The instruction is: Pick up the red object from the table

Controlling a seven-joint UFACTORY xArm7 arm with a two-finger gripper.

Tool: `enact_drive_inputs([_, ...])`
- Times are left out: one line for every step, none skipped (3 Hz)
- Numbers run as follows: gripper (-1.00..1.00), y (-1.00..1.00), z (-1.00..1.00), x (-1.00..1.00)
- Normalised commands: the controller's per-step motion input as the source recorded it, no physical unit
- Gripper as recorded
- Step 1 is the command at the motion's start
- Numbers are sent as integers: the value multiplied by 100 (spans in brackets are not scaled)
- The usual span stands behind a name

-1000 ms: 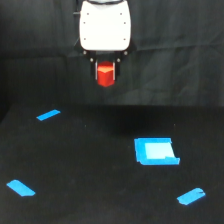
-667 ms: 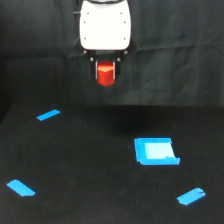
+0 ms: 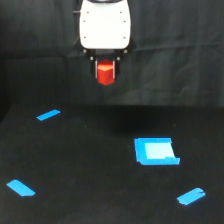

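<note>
A stubby red object (image 3: 105, 73) is seen gripped between the two dark fingers (image 3: 95, 70) of the robot's hand (image 3: 105, 71), held clear above the black table (image 3: 90, 170) with the dark cloth backdrop (image 3: 30, 50) behind it. The block is held upright, its long axis roughly vertical, its rounded lower end hanging just below the fingertips; blur hides any finer detail of its faces.

On the table, from the exterior view's left to its right, four bright blue marks are laid out well apart. A short tape strip (image 3: 20, 188) is seen near the front corner at the exterior view's left, and a second slanted strip (image 3: 48, 115) lies farther back on the same side. To the right of centre lies a flat blue square piece (image 3: 155, 151), with a paler centre. A third strip (image 3: 191, 196) is angled near the front edge at the exterior view's right. None of these lies directly under the held block, and nothing is seen touching it but the fingers.

The arm's white, rounded wrist housing (image 3: 105, 25) is pointed straight down from the top of the frame, with the hand clamped on the red object directly beneath it.
</note>
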Motion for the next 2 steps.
enact_drive_inputs([-98, 2, 3, -2])
enact_drive_inputs([-98, 2, 6, -3])
